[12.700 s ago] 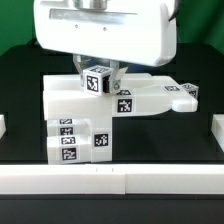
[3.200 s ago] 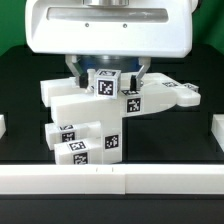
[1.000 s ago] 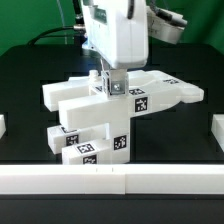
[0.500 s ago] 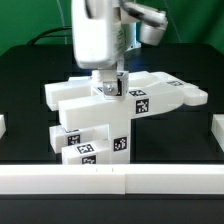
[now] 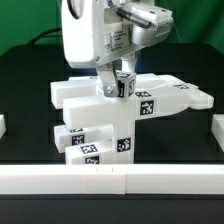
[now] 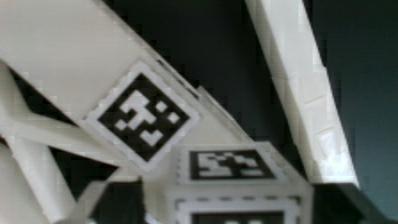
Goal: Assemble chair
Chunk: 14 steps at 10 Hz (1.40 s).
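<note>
The chair [image 5: 95,108] is a blocky white stack of tagged parts in the middle of the black table, with a long slab [image 5: 175,95] reaching toward the exterior view's right. A small tagged cube [image 5: 124,84] sits on top of it. My gripper [image 5: 119,88] hangs straight down over the cube, one finger on each side. In the wrist view the cube [image 6: 222,170] fills the space between the dark fingers [image 6: 102,198], so the gripper [image 6: 222,205] is closed on it. Beyond lie a tagged diagonal brace [image 6: 143,112] and a slab edge [image 6: 294,90].
A low white rail [image 5: 110,178] runs along the table's front edge. Short white blocks stand at the exterior view's left edge [image 5: 3,125] and right edge [image 5: 217,130]. Cables hang behind the arm.
The gripper has turned about its vertical axis and shifted toward the exterior view's right. The cube turned with it, the chair slid slightly right, and the fingers still grip the cube.
</note>
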Motion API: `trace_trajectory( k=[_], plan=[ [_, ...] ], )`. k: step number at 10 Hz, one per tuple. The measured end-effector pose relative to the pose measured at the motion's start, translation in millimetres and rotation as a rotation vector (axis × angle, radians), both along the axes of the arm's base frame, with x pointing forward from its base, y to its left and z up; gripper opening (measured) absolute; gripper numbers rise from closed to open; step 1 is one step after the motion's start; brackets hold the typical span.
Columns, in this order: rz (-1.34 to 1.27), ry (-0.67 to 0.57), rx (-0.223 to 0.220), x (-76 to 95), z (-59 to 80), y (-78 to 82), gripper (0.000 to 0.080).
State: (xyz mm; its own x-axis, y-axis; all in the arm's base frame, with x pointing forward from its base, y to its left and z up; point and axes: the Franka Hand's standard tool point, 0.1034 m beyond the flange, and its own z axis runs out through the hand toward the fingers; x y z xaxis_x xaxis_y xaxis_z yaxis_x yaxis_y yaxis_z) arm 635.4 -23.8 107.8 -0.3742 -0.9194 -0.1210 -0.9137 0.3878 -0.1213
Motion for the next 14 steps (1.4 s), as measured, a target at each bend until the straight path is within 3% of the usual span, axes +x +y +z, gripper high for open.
trace_trajectory(
  k=[1,2,3,8,14],
  plan=[
    [0.021,0.009,0.003,-0.6,0.3,1.1,0.0495],
    [0.078,0.005,-0.005,0.2,1.0,1.9,0.0621],
    [0.185,-0.003,-0.022,0.0,0.8,1.8,0.0641],
    [0.522,-0.026,-0.075,0.0,0.8,1.7,0.0648],
    [1.167,-0.031,-0.202,-0.1,1.6,-1.6,0.0648]
  ],
)
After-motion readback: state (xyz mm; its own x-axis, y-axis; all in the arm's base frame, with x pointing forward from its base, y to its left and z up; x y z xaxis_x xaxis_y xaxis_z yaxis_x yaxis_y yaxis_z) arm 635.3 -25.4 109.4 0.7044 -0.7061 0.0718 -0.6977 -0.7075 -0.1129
